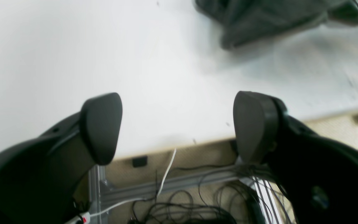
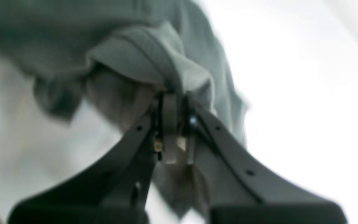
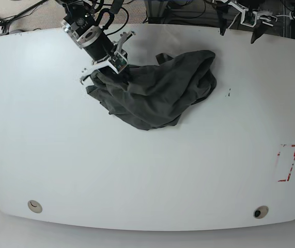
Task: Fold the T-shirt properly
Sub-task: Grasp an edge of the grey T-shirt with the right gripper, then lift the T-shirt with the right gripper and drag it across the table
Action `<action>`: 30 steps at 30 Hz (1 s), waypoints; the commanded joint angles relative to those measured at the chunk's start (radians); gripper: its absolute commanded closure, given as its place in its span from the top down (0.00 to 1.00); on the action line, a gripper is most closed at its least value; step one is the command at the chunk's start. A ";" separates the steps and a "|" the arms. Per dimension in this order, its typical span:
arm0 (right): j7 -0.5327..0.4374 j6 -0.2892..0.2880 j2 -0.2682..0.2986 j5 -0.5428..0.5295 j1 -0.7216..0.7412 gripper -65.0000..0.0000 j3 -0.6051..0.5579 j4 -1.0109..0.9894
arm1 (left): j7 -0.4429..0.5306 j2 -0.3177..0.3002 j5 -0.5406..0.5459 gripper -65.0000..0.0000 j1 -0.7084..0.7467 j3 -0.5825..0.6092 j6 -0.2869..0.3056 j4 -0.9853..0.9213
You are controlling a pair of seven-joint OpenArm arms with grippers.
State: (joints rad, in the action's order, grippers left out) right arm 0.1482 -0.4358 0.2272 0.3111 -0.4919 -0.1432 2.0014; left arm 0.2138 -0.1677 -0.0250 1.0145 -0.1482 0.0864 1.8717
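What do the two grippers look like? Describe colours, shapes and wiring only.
The left gripper has matte black curved fingers ending in broad, rounded dark-grey pads. The right gripper has slim black fingers with small holes along them; in the base view its wrist looks black and silver with white finger parts and black cables.

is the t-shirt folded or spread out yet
Neither: the T-shirt lies crumpled in a heap on the table, no neat fold visible. The right gripper is shut on one edge.

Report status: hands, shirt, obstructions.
Right hand shut on shirt edge. Left hand open, off the cloth. Shirt crumpled, unfolded. Nothing in the way.
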 commanded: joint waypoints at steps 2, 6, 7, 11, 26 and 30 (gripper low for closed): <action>-0.020 -0.019 -0.033 -0.010 0.094 0.00 0.003 0.020 | 0.025 -0.003 0.004 0.81 0.017 -0.001 -0.003 0.018; 0.080 -0.027 -0.051 -0.011 0.215 0.00 0.003 0.019 | 0.025 -0.005 0.004 0.81 0.013 0.000 -0.001 0.018; 0.098 -0.027 -0.051 -0.011 0.240 0.00 0.003 0.019 | 0.025 -0.005 0.004 0.81 0.011 0.002 -0.001 0.016; 0.139 -0.028 -0.051 -0.011 0.355 0.00 0.001 0.017 | 0.025 -0.005 0.004 0.81 0.011 0.006 0.000 0.016; 0.393 -0.114 -0.042 -0.003 0.806 0.00 0.003 0.015 | 0.025 -0.008 0.004 0.81 -0.035 0.127 0.000 0.013; 0.452 -0.114 -0.025 -0.003 0.925 0.00 0.003 0.017 | 0.025 -0.010 0.004 0.81 -0.090 0.169 0.000 0.012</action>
State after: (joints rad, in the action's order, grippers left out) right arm 0.5907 -0.5644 0.1833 0.3099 0.3470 -0.1448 1.9965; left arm 0.2085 -0.1745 -0.0250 0.9272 0.0086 0.0906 1.8713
